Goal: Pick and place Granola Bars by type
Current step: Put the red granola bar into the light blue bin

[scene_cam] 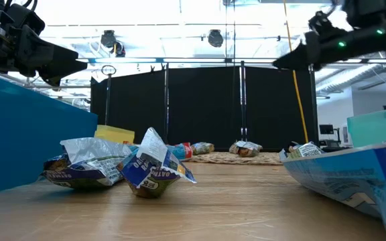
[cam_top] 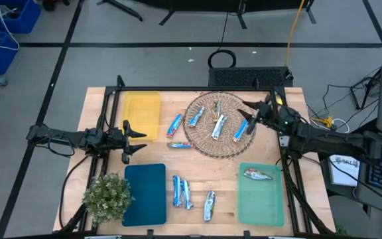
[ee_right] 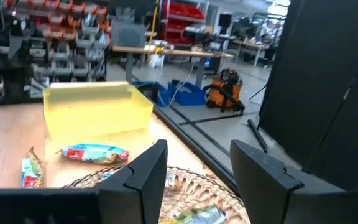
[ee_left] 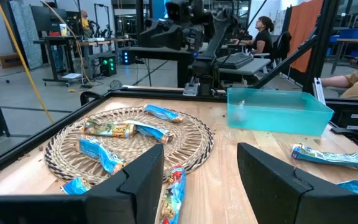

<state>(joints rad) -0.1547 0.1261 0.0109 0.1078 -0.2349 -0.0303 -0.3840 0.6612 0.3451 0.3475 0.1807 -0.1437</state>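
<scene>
The right tool [cam_top: 256,113], fingers spread and empty, hovers over the wicker basket's [cam_top: 204,147] rim (left tool [cam_top: 135,141] likewise released).

The right gripper [ee_right: 194,171] fills the lower part of the right wrist view, its two dark fingers [ee_right: 145,168] parted with a clear gap between them. Under the fingers lies the woven rim of the wicker basket [ee_right: 185,180], with a bar's pale wrapper [ee_right: 197,216] showing in the gap. At ten o'clock from the gripper sits the yellow bin [ee_right: 95,112] on the wooden table [ee_right: 5,134]. Between bin and basket lies a blue granola bar [ee_right: 95,153], and at nine o'clock a red-and-green bar [ee_right: 31,171]. Shelving and floor clutter stand beyond the table.
</scene>
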